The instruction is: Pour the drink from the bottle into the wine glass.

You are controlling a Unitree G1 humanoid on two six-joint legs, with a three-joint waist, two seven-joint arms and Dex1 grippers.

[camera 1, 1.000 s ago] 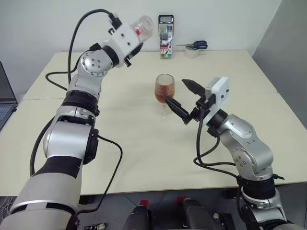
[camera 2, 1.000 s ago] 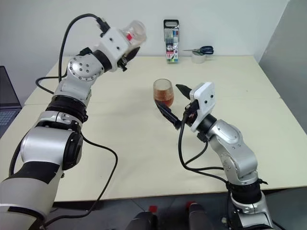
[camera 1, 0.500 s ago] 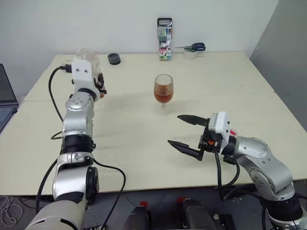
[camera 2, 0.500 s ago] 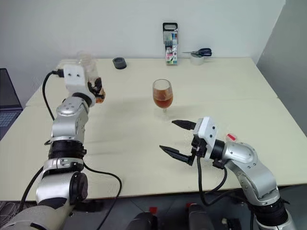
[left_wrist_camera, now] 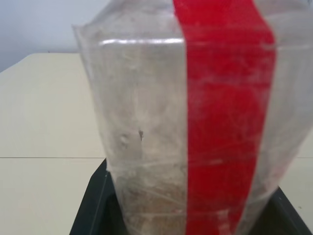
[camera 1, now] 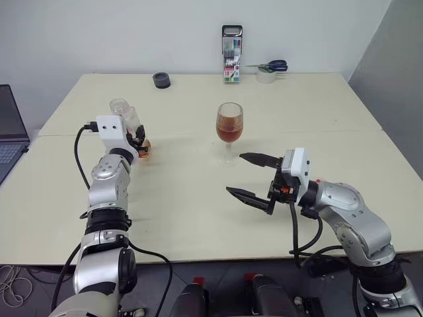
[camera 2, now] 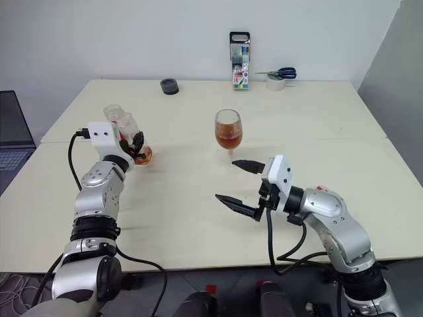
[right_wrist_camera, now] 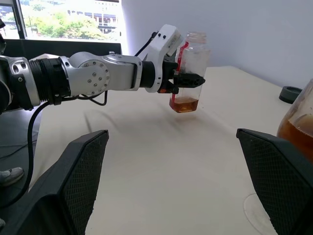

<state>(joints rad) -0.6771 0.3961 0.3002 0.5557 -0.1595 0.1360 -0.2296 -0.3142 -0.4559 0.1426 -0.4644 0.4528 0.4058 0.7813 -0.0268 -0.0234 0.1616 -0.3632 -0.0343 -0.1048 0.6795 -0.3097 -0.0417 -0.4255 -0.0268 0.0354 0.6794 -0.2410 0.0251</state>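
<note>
The left arm is reaching forward over the left part of the cream worktop [camera 1: 198, 218], its forearm running away from the camera and its left end effector [camera 2: 135, 146] pointing level and ahead. That end effector is clamping the bottle [right_wrist_camera: 190, 71] around its lower body. The bottle is standing upright in the grip, mouth uppermost and uncapped, hanging just above the worktop rather than resting on it, as the right wrist view shows. A shallow layer of the drink [right_wrist_camera: 185, 105] is sitting in the bottle's bottom, and the red label strip [left_wrist_camera: 226, 112] is running up its side.

The right arm is lying low across the right front of the worktop, elbow bent, wrist turned so that the right end effector [camera 1: 252, 177] is pointing level toward the robot's left. Its two black fingers are spread wide apart with nothing between them, one finger nearer the glass, the other nearer the front edge.

The wine glass [camera 1: 229, 125] is standing upright near the middle of the worktop, just beyond the right end effector's far finger and well apart from the bottle. Its bowl is holding amber-red drink to about half its height.

Along the far edge, a marker pack [camera 1: 231, 45], a pair of scissors [camera 1: 271, 65] lying on a tape roll [camera 1: 266, 75], and a small dark cap [camera 1: 160, 80] are resting.
</note>
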